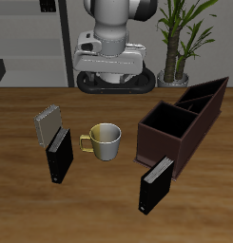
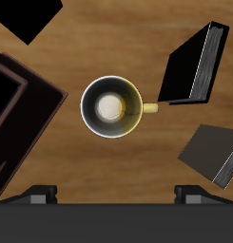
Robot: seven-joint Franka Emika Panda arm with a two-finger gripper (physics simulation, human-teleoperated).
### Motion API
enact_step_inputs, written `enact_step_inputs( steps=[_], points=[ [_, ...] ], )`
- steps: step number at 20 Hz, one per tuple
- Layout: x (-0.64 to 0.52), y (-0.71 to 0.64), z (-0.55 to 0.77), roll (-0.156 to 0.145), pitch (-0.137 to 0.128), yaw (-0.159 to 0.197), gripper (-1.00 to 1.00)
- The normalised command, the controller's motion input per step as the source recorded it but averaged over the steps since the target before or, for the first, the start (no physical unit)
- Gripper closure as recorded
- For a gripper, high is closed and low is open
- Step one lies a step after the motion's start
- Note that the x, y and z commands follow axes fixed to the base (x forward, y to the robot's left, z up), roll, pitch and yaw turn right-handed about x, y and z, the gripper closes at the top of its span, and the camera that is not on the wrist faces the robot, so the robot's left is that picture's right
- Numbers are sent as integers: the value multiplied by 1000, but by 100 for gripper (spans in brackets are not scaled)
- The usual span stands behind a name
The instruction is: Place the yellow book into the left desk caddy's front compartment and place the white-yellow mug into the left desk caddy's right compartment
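Overhead, the pincer (image 2: 116,195) is being held high above the wooden desk (image 1: 108,204), its two fingertips spread wide apart and gripping nothing, with the white-yellow mug (image 2: 111,106) being framed almost directly beneath in the wrist view. The mug (image 1: 104,140) is being shown upright on the desk, handle pointing toward the yellow book (image 1: 48,123), which is being propped upright just behind a black book (image 1: 59,155). The left desk caddy (image 1: 181,121) is standing near the mug on its other side, its right compartment (image 1: 164,128) being left open and unfilled, while a second black book (image 1: 154,185) is standing close to the caddy's near corner, toward the desk's front edge. Neither object is being carried yet. The mug is being judged rigid, light and smooth-glazed, so a slippery hold is being expected; the rim wall opposite the handle is being judged the soundest place to be pinched. The book is being judged thin, stiff and easily toppled, and is best being gripped across its covers near the top edge.
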Motion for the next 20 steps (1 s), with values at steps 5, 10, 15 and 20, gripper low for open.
enact_step_inputs(
  steps=[5,10,15,20],
  points=[
    [41,-548,-44,17,-11,11,-100],
    [59,-740,-141,-52,-44,-12,-100],
    [-157,-765,-309,-44,-70,-59,-100],
    [-180,-403,-202,-6,-64,-12,-100]
  ],
)
